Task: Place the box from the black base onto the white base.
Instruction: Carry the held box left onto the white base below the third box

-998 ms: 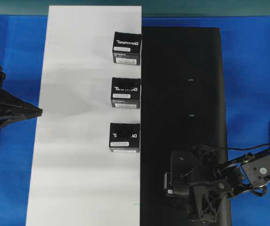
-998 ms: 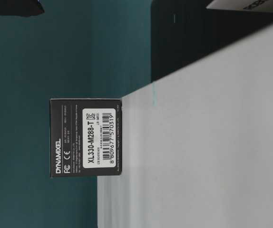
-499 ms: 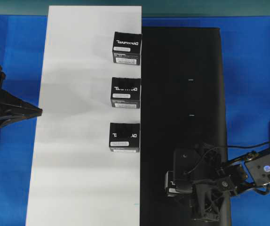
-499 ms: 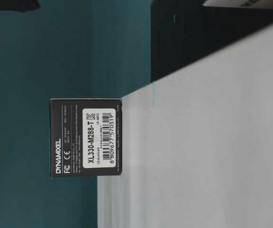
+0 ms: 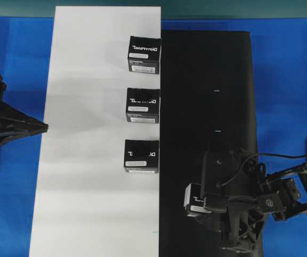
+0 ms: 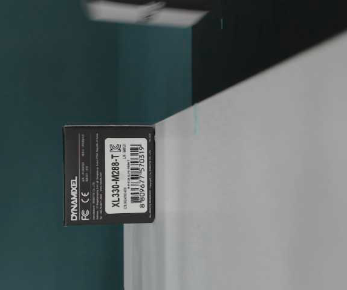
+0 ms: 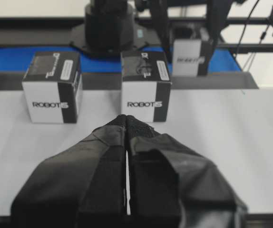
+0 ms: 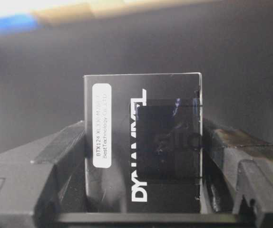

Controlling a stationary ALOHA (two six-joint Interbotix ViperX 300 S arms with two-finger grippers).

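The right gripper (image 8: 143,209) has its fingers (image 8: 63,156) clamped on the box (image 8: 143,147) over the black base (image 5: 207,80). The left gripper (image 7: 127,121) is pinched shut, empty, beside the white base (image 5: 89,160).

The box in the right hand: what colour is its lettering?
White on black, on the box; clearest in the right wrist view.

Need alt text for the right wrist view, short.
Close-up of a black box with white DYNAMIXEL lettering and a pale label strip, held between the two black fingers of the right hand. Behind it lies the dark black base, with a blurred strip of blue and tan along the top edge.
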